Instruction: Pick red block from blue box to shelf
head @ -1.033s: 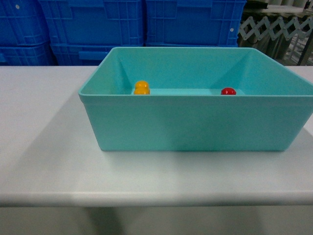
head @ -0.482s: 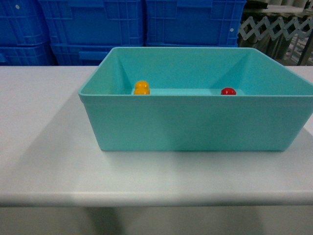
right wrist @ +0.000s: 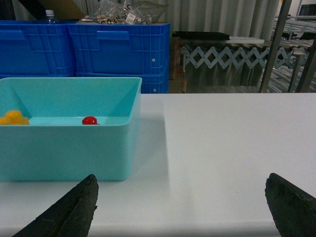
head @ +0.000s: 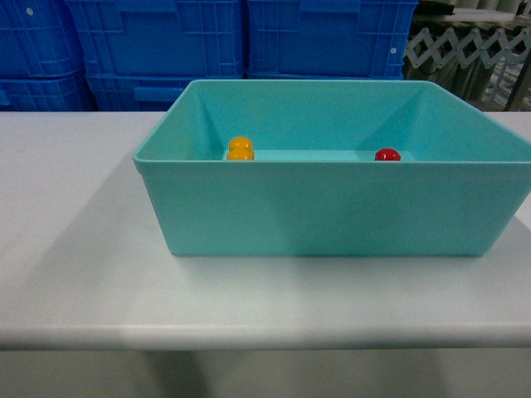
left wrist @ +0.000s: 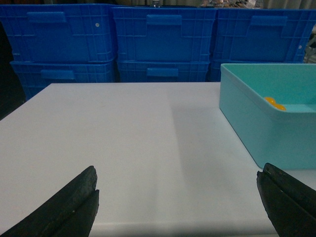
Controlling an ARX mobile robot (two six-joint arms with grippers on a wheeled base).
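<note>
The red block (head: 387, 154) lies on the floor of the blue box (head: 332, 207), toward its back right; the right wrist view shows the red block (right wrist: 89, 120) inside the blue box (right wrist: 69, 148) too. In the left wrist view the blue box (left wrist: 266, 128) shows, at the right. My left gripper (left wrist: 177, 185) is open over bare table, left of the box. Over the table's near edge, to the right of the box, my right gripper (right wrist: 180, 190) stands open. Neither gripper appears in the head view. Steel uprights of the shelf (right wrist: 276, 44) stand at the far right.
An orange-yellow rounded piece (head: 241, 148) sits at the box's back left. Dark blue ribbed crates (head: 241, 41) are stacked behind the white table (head: 75, 274). A folding lattice barrier (right wrist: 227, 57) stands at the back right.
</note>
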